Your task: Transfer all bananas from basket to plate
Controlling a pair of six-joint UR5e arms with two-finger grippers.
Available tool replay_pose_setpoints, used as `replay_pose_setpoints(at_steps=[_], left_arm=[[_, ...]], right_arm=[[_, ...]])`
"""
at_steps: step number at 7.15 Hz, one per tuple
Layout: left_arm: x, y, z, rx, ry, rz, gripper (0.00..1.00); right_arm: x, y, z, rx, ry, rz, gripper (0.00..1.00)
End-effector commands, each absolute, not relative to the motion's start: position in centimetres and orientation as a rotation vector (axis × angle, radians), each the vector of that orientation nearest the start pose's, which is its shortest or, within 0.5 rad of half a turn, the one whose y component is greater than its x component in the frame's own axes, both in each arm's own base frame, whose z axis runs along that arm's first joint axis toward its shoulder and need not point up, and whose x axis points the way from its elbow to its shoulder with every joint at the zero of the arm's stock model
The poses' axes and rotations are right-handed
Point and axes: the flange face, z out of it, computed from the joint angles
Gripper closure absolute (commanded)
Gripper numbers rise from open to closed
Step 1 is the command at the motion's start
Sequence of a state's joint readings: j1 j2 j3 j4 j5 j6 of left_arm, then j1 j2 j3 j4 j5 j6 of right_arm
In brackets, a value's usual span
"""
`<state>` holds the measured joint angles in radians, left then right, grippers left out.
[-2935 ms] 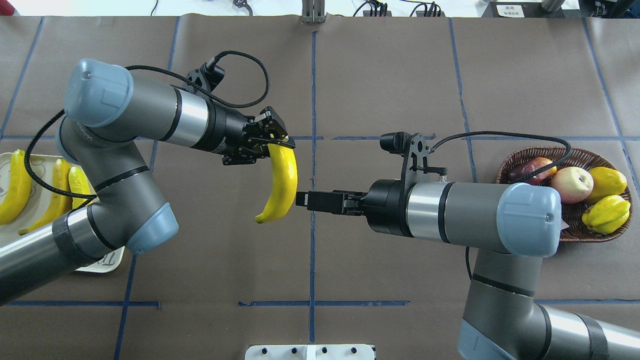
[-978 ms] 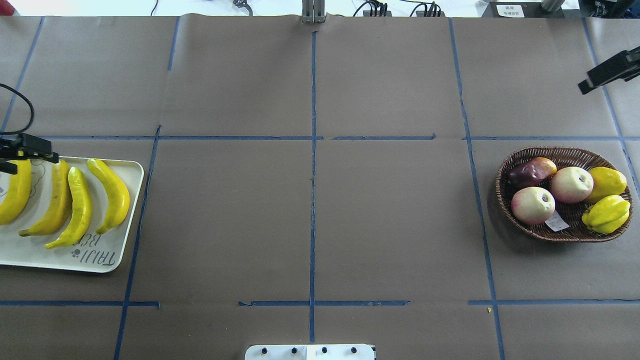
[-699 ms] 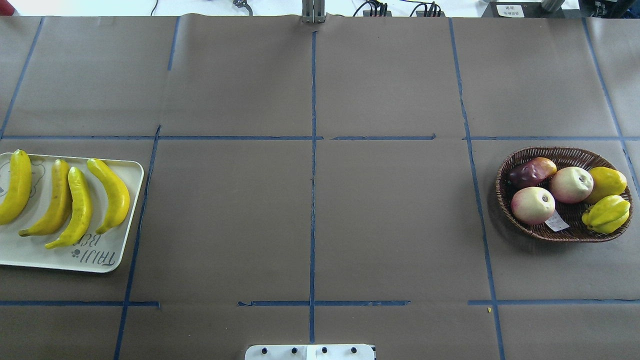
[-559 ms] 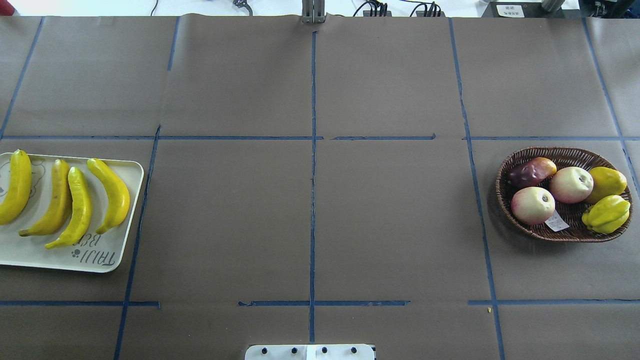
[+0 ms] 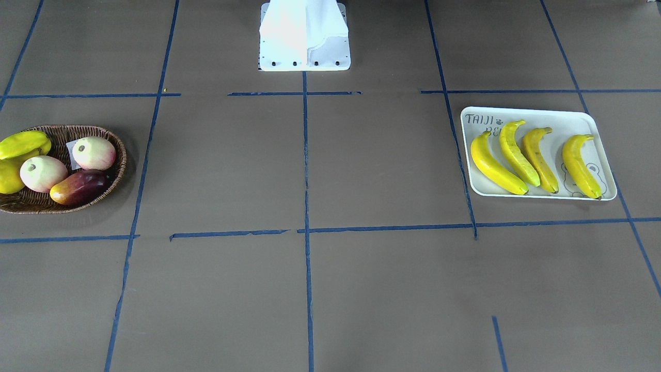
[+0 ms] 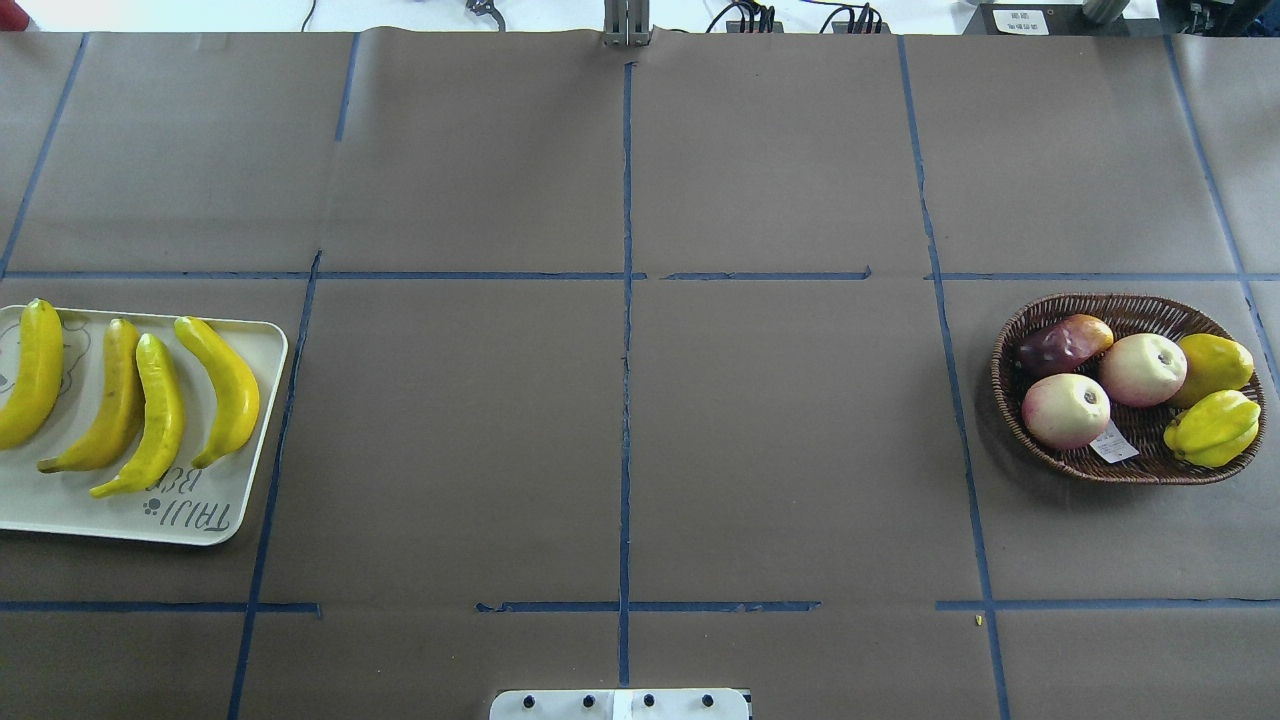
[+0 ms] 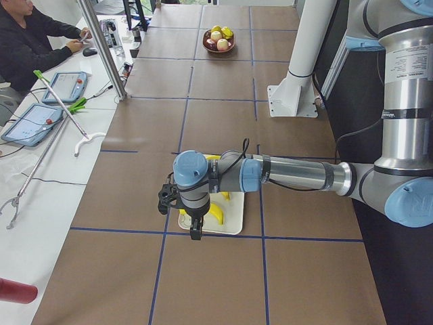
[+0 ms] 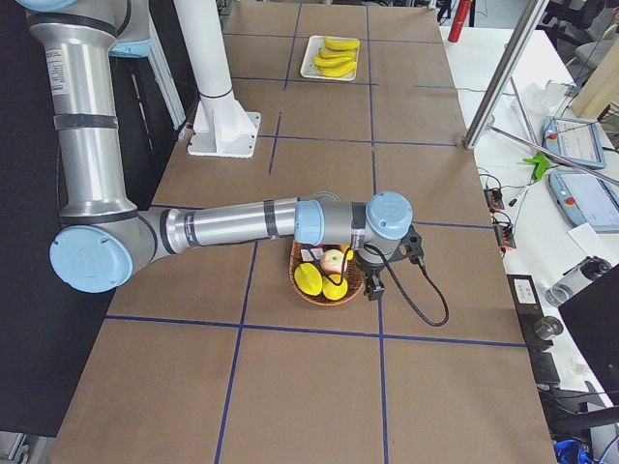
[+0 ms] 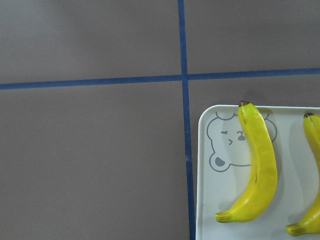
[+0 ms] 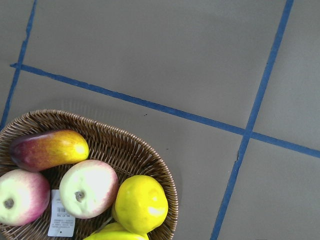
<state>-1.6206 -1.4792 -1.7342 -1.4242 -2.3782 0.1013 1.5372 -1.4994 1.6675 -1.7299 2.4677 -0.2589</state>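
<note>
Fourth banana (image 6: pixel 222 390) now lies on plate (image 6: pixel 60 508); left gripper's opening unclear.

Brown paper-covered table (image 6: pixel 620 420) with blue tape grid, white plate (image 6: pixel 60 505), wicker basket (image 6: pixel 1010 420)

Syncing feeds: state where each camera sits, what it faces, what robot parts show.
Front-facing: across the table, facing the robot's base; no arms.
Overhead: behind the robot, facing forward; base only.
Left: plate end; left arm near.
Right: basket end; right arm near.
Left wrist: above plate corner; no gripper.
Right wrist: above basket rim; no gripper.
Shared: front-facing and overhead show bananas on plate.
</note>
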Motion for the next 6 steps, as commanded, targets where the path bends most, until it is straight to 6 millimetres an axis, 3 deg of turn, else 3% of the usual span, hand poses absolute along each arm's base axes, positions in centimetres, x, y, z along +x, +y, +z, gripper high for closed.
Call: replay_pose_setpoints(at_steps=[1, 3, 5, 6], left_arm=[[-7.9, -44.0, 65.3, -0.050, 0.910, -0.014, 0.00], [-7.9, -44.1, 65.3, -0.051, 0.909, -0.017, 0.00], [-7.9, -44.1, 65.8, -0.055, 0.909, -0.017, 0.00], [-7.9, -44.1, 65.8, -0.055, 0.909, -0.017, 0.00]], right_arm=[[4.7, -51.7, 59.4, 0.093, -0.848, -0.258, 0.00], [6.9, -51.2, 62.0, 0.057, -0.851, -0.191, 0.00], [8.7, -50.0, 63.1, 0.052, -0.849, -0.149, 0.00], [9.2, -47.7, 65.5, 0.015, -0.856, -0.120, 0.00]])
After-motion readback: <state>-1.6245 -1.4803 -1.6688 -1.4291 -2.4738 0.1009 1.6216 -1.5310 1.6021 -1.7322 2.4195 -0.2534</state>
